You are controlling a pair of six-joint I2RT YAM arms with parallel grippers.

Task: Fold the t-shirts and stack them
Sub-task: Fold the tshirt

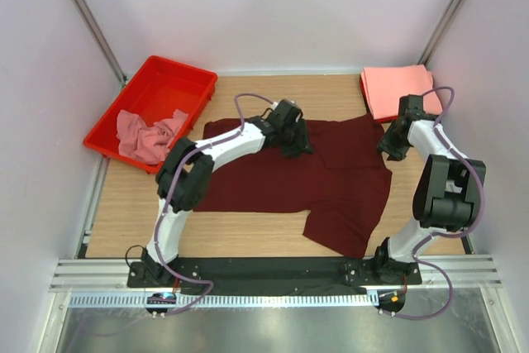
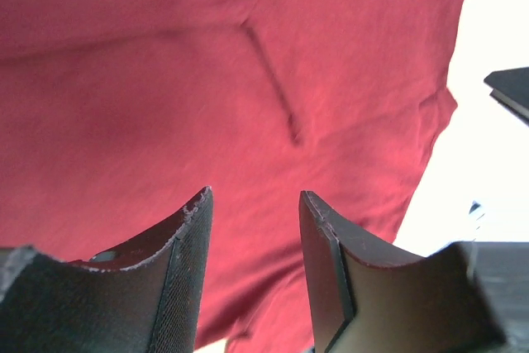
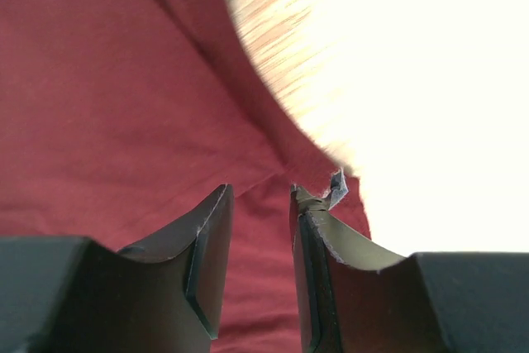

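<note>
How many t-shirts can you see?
3: a maroon t-shirt spread flat in the middle, a dusty pink t-shirt crumpled in the red tray at far left, and a folded salmon-pink pile at far right, which may hide more than one.

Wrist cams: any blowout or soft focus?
Left wrist: area right of the maroon t-shirt clips to pure white. Right wrist: table wood grain is slightly blurred and washes out to white rightward. Top external: evenly lit, sharp.
</note>
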